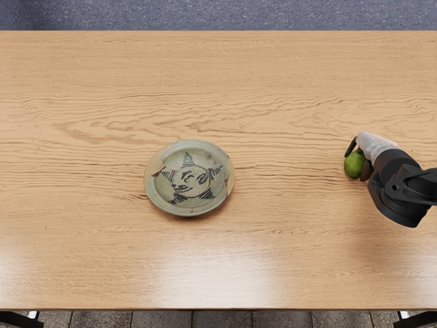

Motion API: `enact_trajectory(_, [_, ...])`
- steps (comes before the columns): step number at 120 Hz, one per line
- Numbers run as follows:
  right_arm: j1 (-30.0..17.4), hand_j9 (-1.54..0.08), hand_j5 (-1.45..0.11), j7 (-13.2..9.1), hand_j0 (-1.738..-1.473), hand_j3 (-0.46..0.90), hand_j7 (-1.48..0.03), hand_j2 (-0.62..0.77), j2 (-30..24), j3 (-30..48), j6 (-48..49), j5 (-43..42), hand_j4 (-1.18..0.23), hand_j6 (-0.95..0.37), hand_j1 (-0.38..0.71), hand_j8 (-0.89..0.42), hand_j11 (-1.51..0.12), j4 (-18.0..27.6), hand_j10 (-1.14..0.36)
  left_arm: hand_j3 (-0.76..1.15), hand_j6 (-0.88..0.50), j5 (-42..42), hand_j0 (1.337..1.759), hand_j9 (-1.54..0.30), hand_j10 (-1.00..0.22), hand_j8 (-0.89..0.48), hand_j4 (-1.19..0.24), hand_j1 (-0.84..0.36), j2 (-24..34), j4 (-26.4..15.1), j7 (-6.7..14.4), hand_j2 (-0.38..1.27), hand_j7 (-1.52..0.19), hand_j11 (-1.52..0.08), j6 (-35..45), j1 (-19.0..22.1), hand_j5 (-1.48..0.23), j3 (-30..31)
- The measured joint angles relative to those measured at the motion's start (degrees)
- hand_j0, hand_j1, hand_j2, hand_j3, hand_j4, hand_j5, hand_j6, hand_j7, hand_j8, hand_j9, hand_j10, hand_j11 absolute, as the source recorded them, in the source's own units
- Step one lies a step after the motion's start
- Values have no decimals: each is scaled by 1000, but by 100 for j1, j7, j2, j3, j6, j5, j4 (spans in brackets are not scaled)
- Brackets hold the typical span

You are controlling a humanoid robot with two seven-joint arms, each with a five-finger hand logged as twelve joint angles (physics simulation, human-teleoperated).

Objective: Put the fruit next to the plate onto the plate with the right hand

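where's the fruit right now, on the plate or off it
Off it. The green fruit is well to the right of the plate, with the right hand curled around it; the plate holds nothing.

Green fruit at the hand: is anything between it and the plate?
Nothing visible does. The right hand curls its fingers around the green fruit at the picture's right, and only open tabletop lies between it and the patterned plate.
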Motion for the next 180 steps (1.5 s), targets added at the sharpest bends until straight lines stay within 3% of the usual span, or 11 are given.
enact_trajectory(80, [-20, -907, -913, -1, -1655, 1, -892, 226, 36, 292, 6, 0, -574, -434, 262, -488, -907, 0, -675, 0, 0, -1, 1658, 0, 0, 0, 0, 349, 0, -3, 1, 0, 0, 0, 0, 27, 0, -8])
enact_trajectory(180, [12, -954, -969, -4, -1658, 1, -919, 317, 458, 1172, 35, 214, -538, -397, 313, -445, -955, 113, -685, 0, 0, -10, 1658, 0, 0, 0, 0, 349, 0, -1, 2, 0, 0, 0, 0, 27, 0, -21])
